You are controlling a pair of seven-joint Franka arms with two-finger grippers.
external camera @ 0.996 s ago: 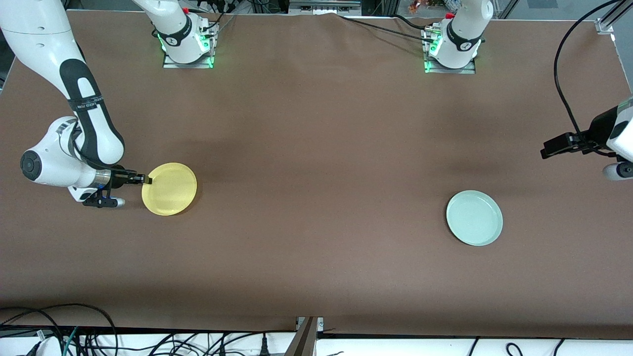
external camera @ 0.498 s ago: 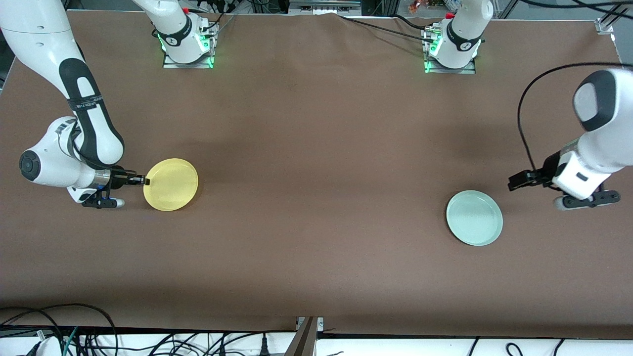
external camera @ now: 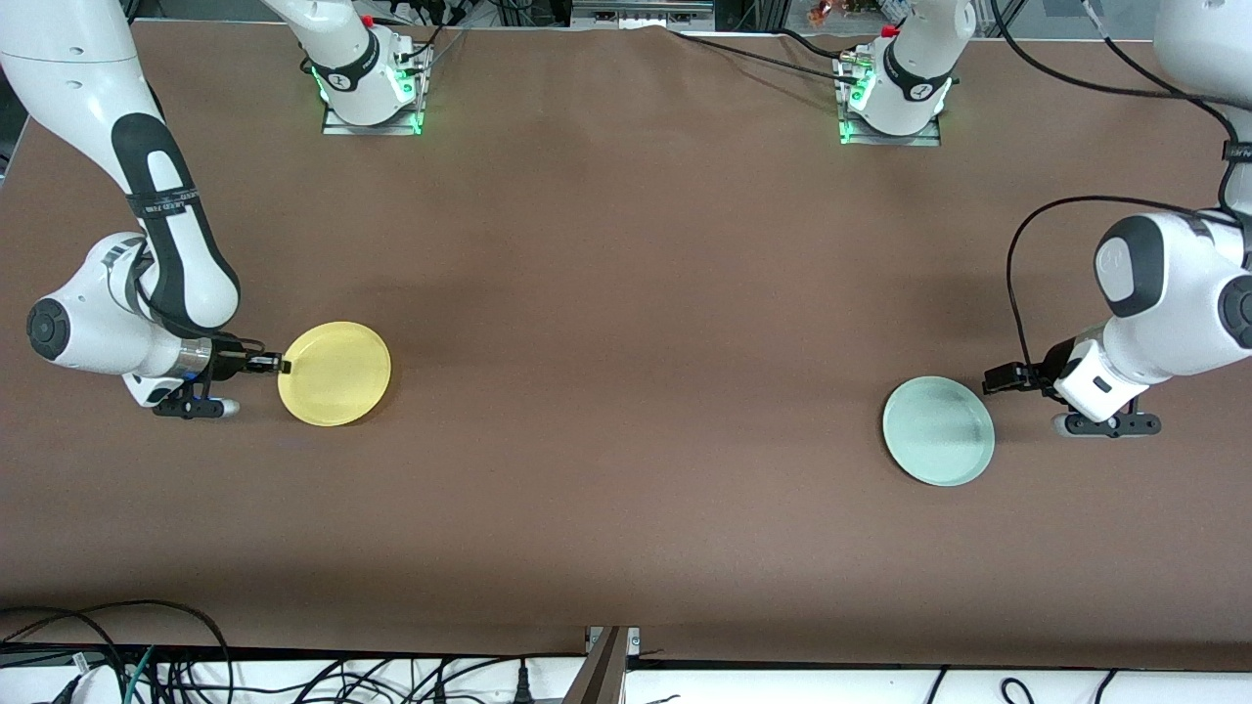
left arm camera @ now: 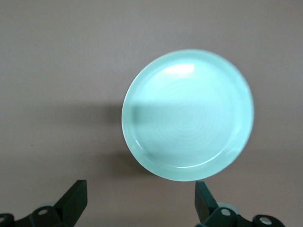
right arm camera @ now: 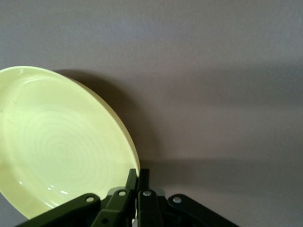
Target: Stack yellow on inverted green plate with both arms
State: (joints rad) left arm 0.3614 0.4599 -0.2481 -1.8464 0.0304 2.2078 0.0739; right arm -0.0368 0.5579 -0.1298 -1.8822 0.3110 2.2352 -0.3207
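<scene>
The yellow plate [external camera: 335, 374] is rim-up at the right arm's end of the table. My right gripper [external camera: 282, 367] is shut on its rim; in the right wrist view the fingers [right arm camera: 132, 180] pinch the yellow plate's [right arm camera: 57, 146] edge. The pale green plate [external camera: 939, 431] lies rim-up at the left arm's end. My left gripper [external camera: 992, 379] is open and empty, well above the table beside the green plate, apart from it. In the left wrist view the green plate [left arm camera: 187, 114] lies ahead of the spread fingers [left arm camera: 75, 198].
The brown table cloth [external camera: 626, 323] spans the area between the two plates. The arm bases [external camera: 370, 93] stand along the table's edge farthest from the front camera. Cables [external camera: 117, 655] lie off the table's nearest edge.
My left arm has swung in from the table's end and come down beside the green plate. My right gripper has closed on the yellow plate's rim.
</scene>
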